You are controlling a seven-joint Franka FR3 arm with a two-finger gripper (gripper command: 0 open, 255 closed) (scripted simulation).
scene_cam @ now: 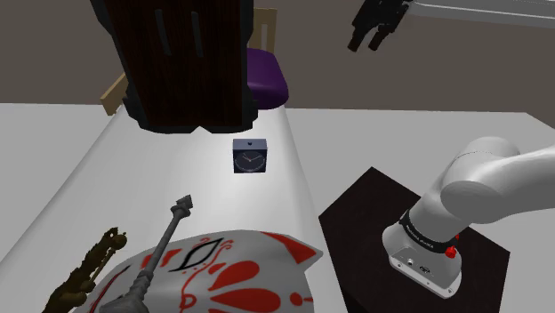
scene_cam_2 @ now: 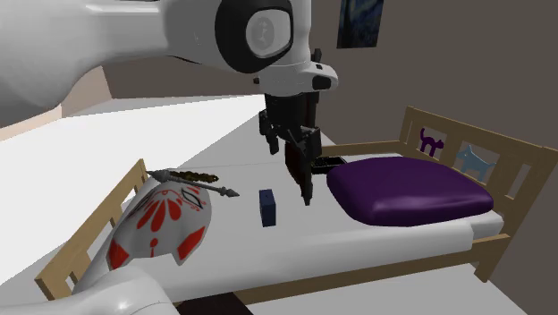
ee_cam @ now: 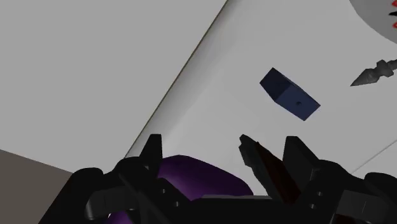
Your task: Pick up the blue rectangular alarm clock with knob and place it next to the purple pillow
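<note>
Shoulder view: gripper (scene_cam: 369, 42) above the bed (scene_cam: 258, 209), 2 fingers apart, holding nothing; dark blue alarm clock (scene_cam: 250, 156) upright on the white sheet, apart from the purple pillow (scene_cam: 269, 76) beyond it. Second exterior view: gripper hangs between alarm clock and purple pillow, touching neither. Wrist view: alarm clock lies beyond the spread fingers.

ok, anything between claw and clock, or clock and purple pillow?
Nothing visible. The open claw hangs high, with open air down to the blue clock; bare mattress runs from the clock to the purple pillow. A dark object sits beside the pillow.
</note>
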